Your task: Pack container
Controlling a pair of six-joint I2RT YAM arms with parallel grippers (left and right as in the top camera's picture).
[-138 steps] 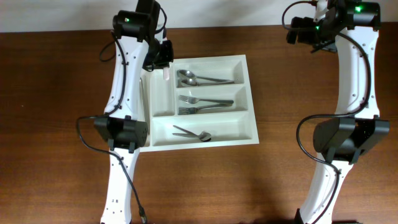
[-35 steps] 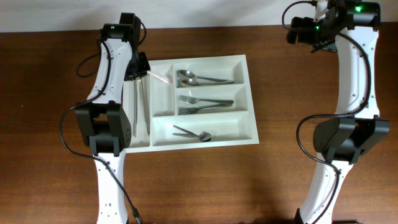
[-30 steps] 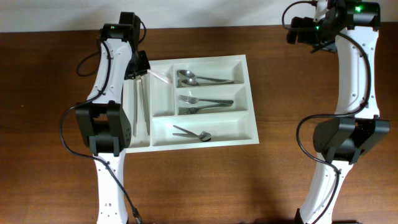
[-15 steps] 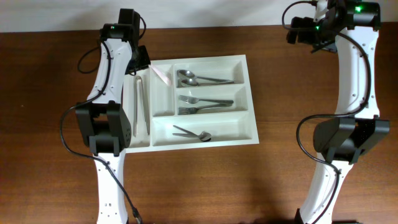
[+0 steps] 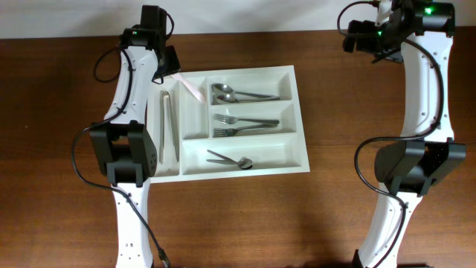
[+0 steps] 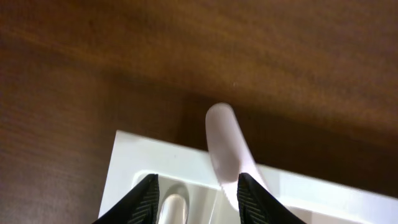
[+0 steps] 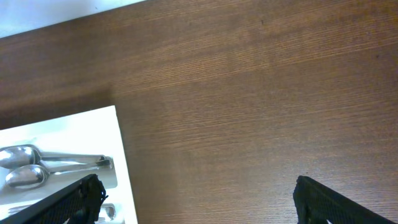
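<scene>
The container [image 5: 279,155] sits mid-worktop [image 5: 67,186]. At its 11 o'clock corner a pale utensil [image 5: 192,88] lies askew over the rim; the left fingers [image 6: 140,202], apart and empty, should likely nudge it fully inside. At 1 o'clock, the right fingers [image 7: 74,202] stand wide apart.

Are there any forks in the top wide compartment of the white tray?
No, the top wide compartment of the container holds two spoons; the forks lie in the middle one.
</scene>
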